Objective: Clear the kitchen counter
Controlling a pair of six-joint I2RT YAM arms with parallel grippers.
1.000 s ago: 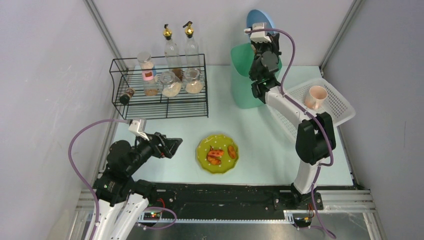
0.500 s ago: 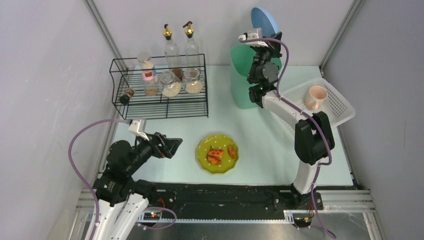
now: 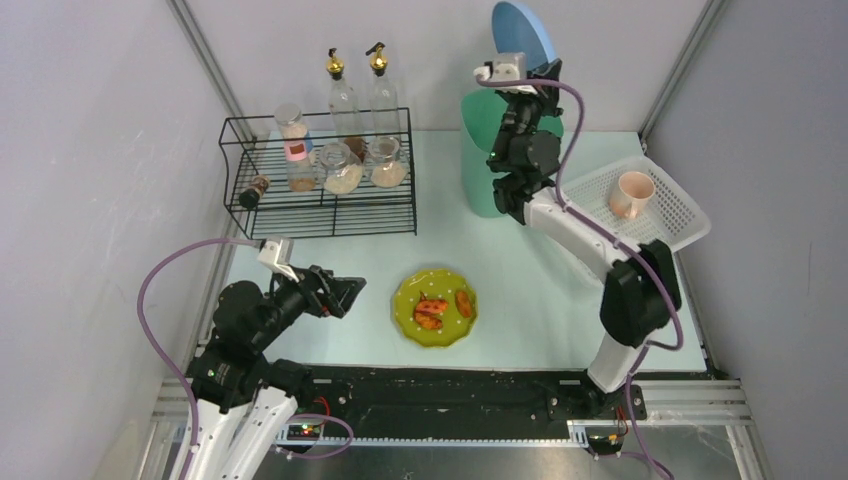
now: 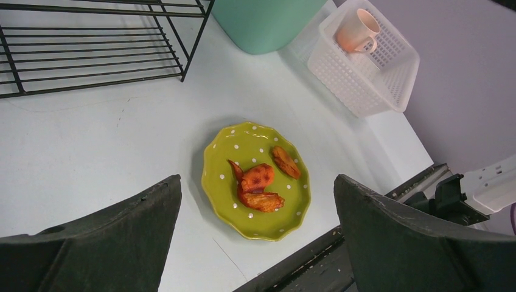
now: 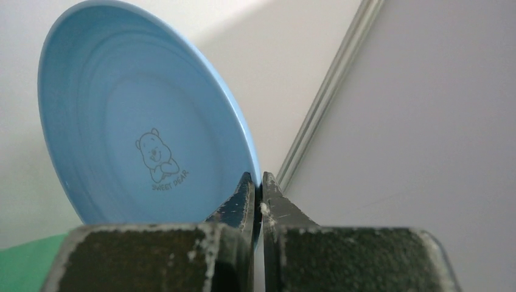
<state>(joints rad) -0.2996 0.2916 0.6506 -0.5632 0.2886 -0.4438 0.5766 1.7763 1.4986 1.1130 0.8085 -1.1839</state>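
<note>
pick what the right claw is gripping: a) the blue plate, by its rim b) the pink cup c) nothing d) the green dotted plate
a: in the right wrist view the right claw is pinched shut on the rim of the blue plate, which it holds upright.

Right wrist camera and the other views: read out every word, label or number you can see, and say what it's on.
"SWEET BEAR": on the blue plate, just under a small bear drawing; the right end effector pinches the plate's rim.
The jar in the top view has a pink label: too small to read.
No other text is readable.
</note>
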